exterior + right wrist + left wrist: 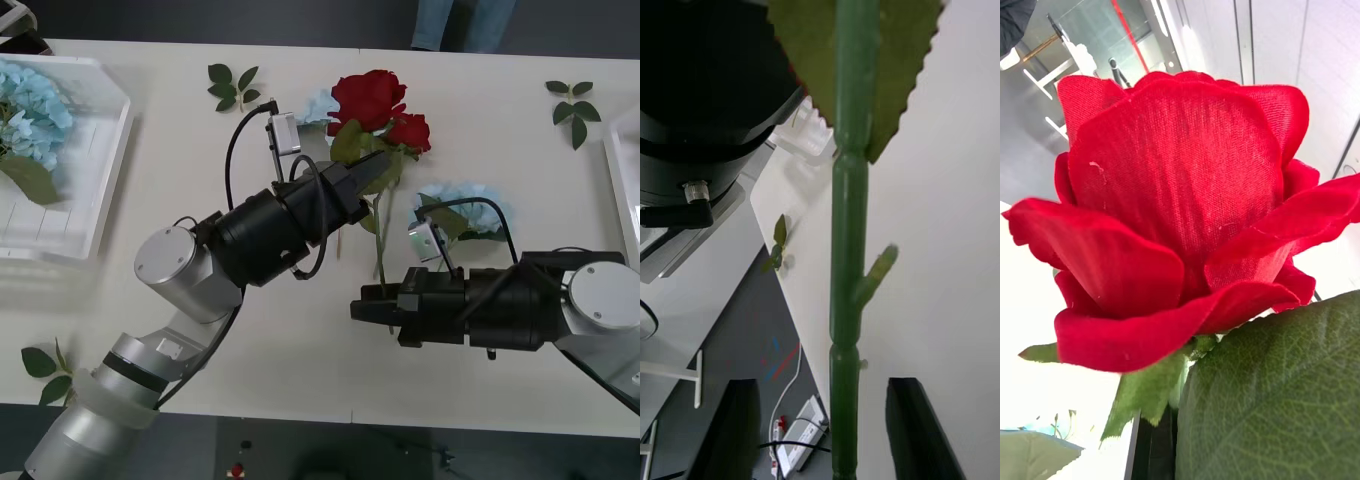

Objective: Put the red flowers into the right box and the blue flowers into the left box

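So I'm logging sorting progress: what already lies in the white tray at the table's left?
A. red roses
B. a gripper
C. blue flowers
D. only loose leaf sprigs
C: pale blue flowers lie in the left box, while the red flowers are mid-table.

We see a white table (200, 330) that runs nearly the full width of the front view. Light on it is bright and even, and shadows are soft. Past its far edge the floor (300, 22) is dark grey. A person in jeans (465, 22) stands there, touching nothing. Below the near edge the floor is dark as well.

In the right wrist view we note dark grey floor (737, 330) beside the table edge, with red and blue marks, a white cable (790, 379) and a white power strip (801, 435).

In the left wrist view we record pale wall panels (1277, 45) with dark vertical seams.
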Available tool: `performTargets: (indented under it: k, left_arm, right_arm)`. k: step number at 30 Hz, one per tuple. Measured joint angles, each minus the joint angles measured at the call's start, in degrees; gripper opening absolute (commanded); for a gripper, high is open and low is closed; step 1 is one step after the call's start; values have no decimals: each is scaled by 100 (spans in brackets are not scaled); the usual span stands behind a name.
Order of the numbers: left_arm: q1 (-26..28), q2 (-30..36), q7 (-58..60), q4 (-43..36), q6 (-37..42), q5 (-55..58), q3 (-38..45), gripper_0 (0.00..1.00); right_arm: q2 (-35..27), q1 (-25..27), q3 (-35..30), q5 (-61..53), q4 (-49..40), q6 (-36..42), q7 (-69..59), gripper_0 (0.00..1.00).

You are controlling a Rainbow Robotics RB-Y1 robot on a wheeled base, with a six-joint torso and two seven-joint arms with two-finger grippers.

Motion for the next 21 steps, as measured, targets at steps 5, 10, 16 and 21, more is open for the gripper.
performTargets:
  k: [5, 10, 16, 21]
  left_arm:
    - [0, 0, 0, 0, 0, 0, 0, 0]
    - [0, 0, 0, 0, 0, 3, 0, 22]
    - [0, 1, 0, 0, -22, 6, 0, 76]
    - [0, 116, 0, 0, -23, 13, 25, 83]
  right_arm:
    - [0, -1, 12, -7, 0, 2, 0, 0]
    - [0, -1, 12, -46, 0, 2, 0, 0]
    - [0, -2, 12, -192, 0, 1, 0, 0]
    - [0, -3, 12, -192, 0, 1, 1, 0]
